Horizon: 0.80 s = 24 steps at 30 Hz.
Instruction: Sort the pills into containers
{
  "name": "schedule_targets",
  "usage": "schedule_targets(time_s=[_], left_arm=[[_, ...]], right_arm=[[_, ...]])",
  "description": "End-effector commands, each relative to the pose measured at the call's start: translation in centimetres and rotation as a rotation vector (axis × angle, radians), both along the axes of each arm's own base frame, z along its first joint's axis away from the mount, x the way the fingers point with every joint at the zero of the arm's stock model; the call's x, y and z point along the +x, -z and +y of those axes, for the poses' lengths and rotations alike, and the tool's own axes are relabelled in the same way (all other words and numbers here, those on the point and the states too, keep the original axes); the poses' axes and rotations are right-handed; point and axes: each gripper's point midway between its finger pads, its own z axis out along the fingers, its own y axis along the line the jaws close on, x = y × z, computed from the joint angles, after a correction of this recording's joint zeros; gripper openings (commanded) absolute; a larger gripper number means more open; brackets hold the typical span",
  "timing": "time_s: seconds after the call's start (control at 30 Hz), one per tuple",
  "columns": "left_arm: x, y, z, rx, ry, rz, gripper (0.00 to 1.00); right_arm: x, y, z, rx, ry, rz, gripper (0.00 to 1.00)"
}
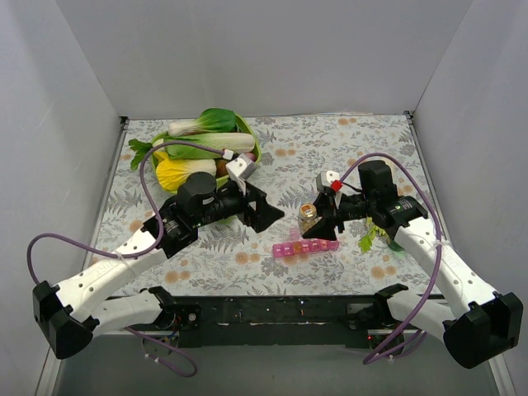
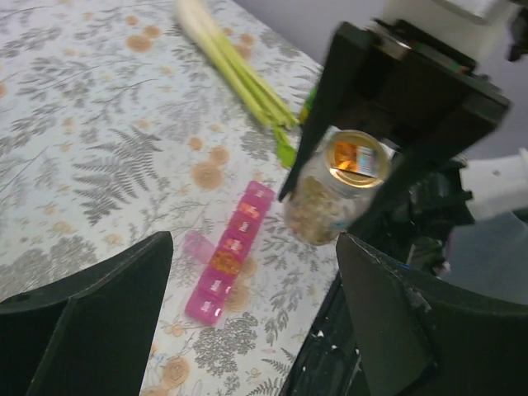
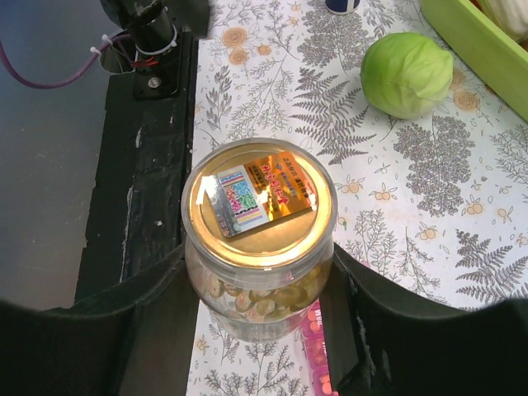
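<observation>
The right hand [image 1: 316, 219] gripped the capped bottle [image 2: 318, 210], pills [image 3: 262, 299] inside, with the pink pill-box [image 1: 305, 248] on the desk [image 1: 346, 148] just beneath that hand. The left hand [image 1: 271, 214] hung open facing it, likely placed to unscrew the lid [image 3: 257, 198].

A glossy clear bottle [image 3: 260, 304] is topped by a shiny gold lid [image 3: 258, 200]. The pink pill-box strip [image 2: 229, 261] is translucent plastic.

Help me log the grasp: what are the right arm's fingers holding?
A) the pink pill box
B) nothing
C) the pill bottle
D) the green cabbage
C: in the right wrist view the right fingers press both sides of the gold-topped pill bottle.
</observation>
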Motion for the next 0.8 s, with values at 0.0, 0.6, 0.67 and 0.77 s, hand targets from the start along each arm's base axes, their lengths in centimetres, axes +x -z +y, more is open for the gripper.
schedule_targets(time_s=[0.0, 0.6, 0.67, 0.77], left_arm=[[-4.4, -2.9, -2.4, -0.045, 0.327, -0.121, 0.81], [-3.3, -2.6, -8.2, 0.019, 0.338, -0.176, 0.66], [-3.4, -2.4, -8.6, 0.022, 0.341, -0.172, 0.65], [-3.6, -2.1, -9.1, 0.023, 0.348, -0.167, 0.64]], right_arm=[[-0.5, -0.6, 0.1, 0.026, -0.026, -0.022, 0.01], [-0.5, -0.5, 0.0, 0.03, -0.027, -0.023, 0.01], [-0.6, -0.5, 0.0, 0.029, -0.027, -0.017, 0.01], [-0.6, -0.6, 0.0, 0.031, -0.028, -0.02, 0.01]])
